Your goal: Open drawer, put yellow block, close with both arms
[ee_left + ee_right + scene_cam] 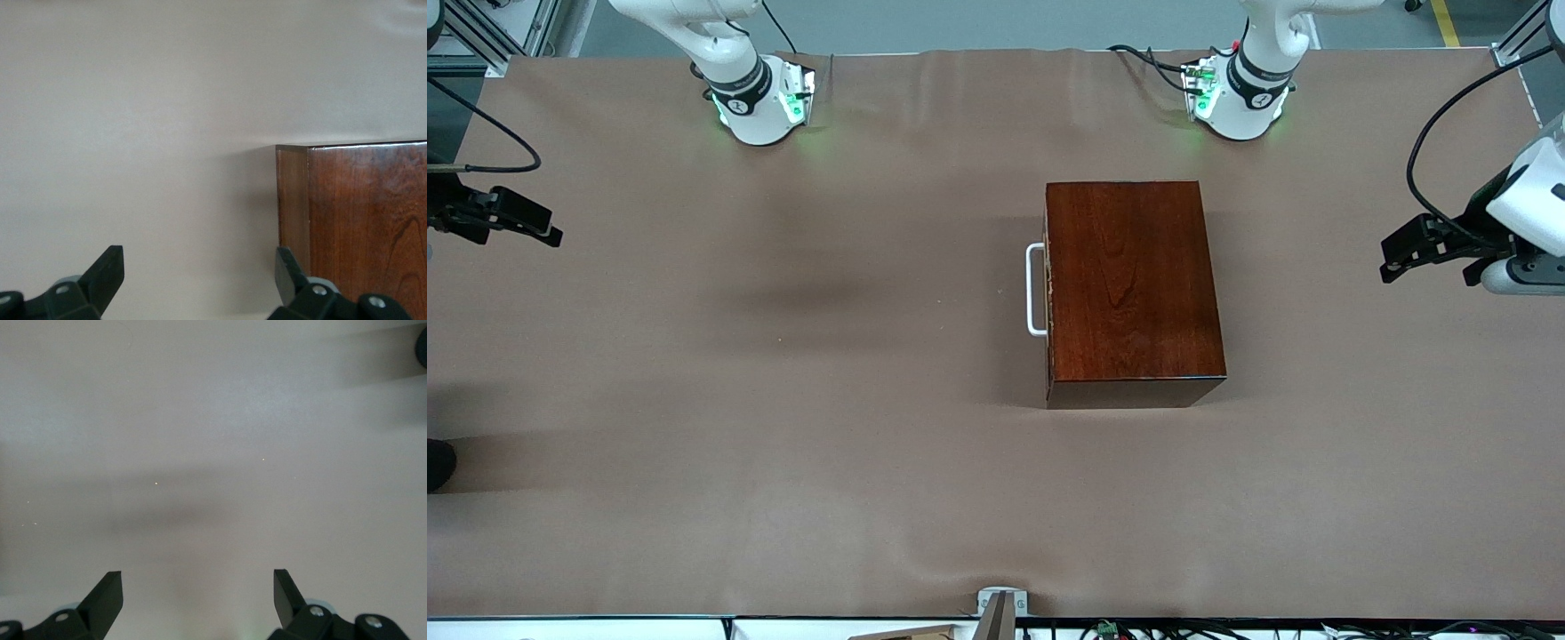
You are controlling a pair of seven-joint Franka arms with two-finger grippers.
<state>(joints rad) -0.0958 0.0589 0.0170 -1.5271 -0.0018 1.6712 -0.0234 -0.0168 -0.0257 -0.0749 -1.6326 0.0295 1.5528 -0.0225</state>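
With the drawer (1049, 293) flush in its wooden cabinet (1129, 284), white handle (1035, 290) facing the right arm's end, I can't see a yellow block in any view. It fits either a block already shut inside or one never in view; can't tell which. Left gripper (1405, 258) hangs over the left arm's end of the table, fingers apart. Right gripper (525, 222) hangs over the right arm's end, fingers apart too. Both hold nothing.

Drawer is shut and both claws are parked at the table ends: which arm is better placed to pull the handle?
Probably the right. The white handle faces the right arm's end of the table, where the right claw hangs open with bare table between. The left claw, also open, is at the closed end of the wooden drawer box.
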